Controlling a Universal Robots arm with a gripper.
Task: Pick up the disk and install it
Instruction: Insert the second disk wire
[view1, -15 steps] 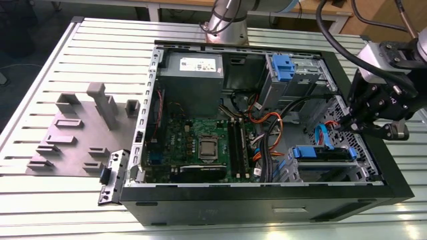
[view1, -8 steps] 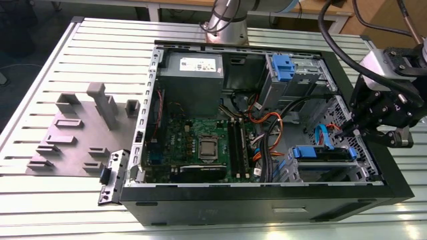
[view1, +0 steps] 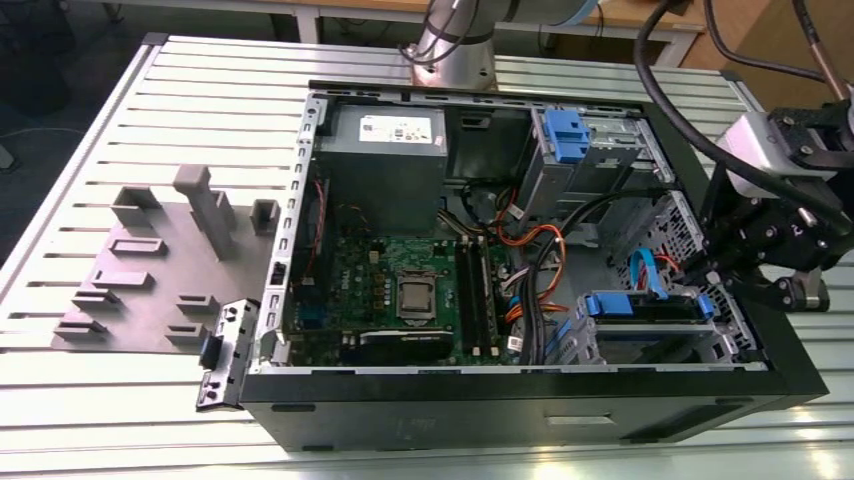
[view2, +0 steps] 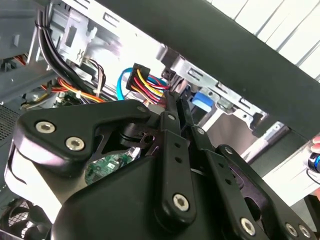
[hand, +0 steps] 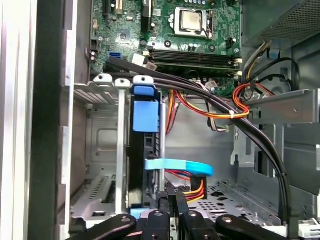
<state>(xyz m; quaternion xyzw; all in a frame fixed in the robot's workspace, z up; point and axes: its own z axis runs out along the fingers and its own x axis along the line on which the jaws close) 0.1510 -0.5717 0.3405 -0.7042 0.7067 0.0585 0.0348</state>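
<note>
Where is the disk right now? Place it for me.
The disk sits in the drive cage at the exterior view's lower right of the computer case, beside the motherboard, with the gripper at its blue end.

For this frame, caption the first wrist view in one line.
Gripper poised at the blue-handled disk seated in the drive cage, below the motherboard and cable bundle.

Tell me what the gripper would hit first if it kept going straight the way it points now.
Probably the disk seated in its drive cage: the gripper points down by its blue end, with the blue cable crossing just ahead. Depth is unclear, so the cable may come first.
</note>
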